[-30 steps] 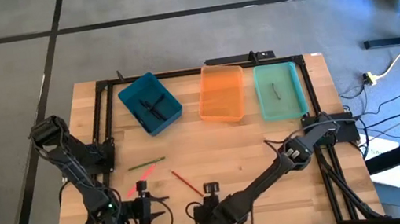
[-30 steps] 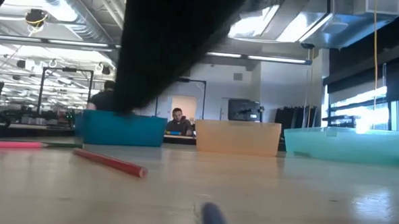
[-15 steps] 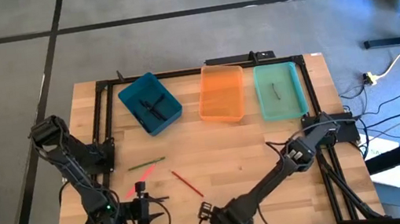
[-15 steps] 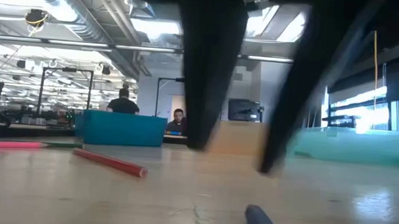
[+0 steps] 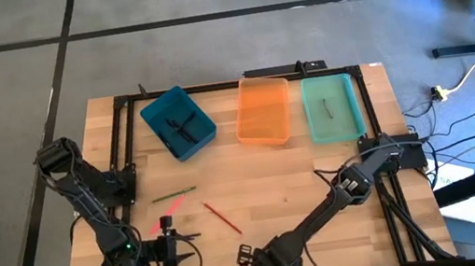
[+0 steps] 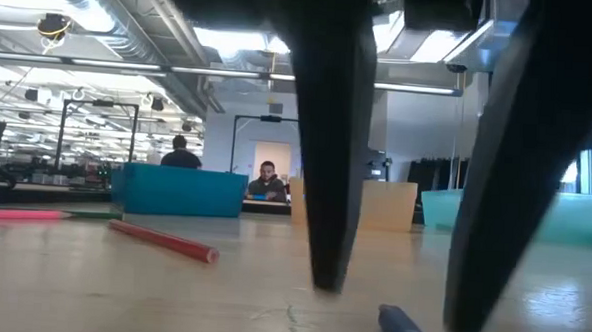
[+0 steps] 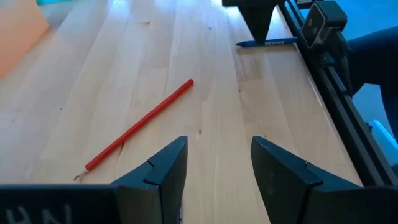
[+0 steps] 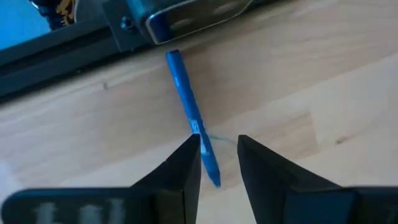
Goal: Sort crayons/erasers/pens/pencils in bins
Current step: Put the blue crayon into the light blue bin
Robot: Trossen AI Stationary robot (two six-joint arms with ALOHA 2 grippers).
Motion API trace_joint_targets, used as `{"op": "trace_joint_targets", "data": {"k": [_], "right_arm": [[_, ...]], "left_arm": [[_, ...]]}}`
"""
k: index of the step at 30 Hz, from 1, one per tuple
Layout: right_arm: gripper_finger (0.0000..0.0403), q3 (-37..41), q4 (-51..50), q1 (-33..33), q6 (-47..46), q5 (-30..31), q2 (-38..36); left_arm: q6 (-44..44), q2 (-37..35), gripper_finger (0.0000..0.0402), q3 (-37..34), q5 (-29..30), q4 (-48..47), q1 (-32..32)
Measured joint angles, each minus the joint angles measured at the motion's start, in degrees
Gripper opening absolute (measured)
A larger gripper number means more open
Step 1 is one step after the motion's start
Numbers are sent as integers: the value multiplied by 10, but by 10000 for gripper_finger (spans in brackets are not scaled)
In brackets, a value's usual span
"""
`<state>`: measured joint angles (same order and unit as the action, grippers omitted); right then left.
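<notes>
A blue pen (image 8: 186, 106) lies on the wood close to the table's near edge. My right gripper (image 8: 217, 146) is open and down at the table, one finger on each side of the pen's end (image 6: 401, 331). Whether a finger touches the pen I cannot tell. My left gripper (image 7: 217, 146) is open and waits at the near left (image 5: 176, 240). A red pencil (image 5: 223, 217) lies ahead of it, with green (image 5: 174, 194) and pink (image 5: 152, 227) sticks nearby. The teal bin (image 5: 160, 116) holds dark sticks. The orange bin (image 5: 263, 110) and the mint bin (image 5: 349, 121) stand beside it.
A black metal frame (image 5: 212, 87) runs around the tabletop, and its near rail (image 8: 56, 46) lies just beyond the pen. The three bins line the far side. Bare wood lies between the bins and the loose sticks. People sit in the room behind the table.
My right gripper has moved toward the table's near edge and come down, so that its fingers now stand at the table on either side of the blue pen. The pen's end has shifted a little toward the table's right.
</notes>
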<state>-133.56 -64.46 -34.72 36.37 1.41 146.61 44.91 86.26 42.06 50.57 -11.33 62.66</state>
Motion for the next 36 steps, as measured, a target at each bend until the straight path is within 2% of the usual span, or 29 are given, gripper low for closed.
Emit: {"op": "trace_joint_targets", "data": {"k": [8,17,25,30,33,36], "right_arm": [[111,-1,-1,8,1,-31,16],[103,-3,-10,16,-6,-32,24],[19,-3,-50,34,-101,-52,25],[29,-2,-97,40,-167,-24,22],[33,1,-155,49,-204,-14,16],[18,3,-169,56,-216,5,10]], "left_arm": [[0,0,170,0,3,-1,4],[-4,0,170,0,2,-7,10],[-5,0,170,0,2,-22,13],[-5,0,170,0,8,-26,13],[-7,0,170,0,43,-26,13],[-6,0,170,0,77,-20,7]]}}
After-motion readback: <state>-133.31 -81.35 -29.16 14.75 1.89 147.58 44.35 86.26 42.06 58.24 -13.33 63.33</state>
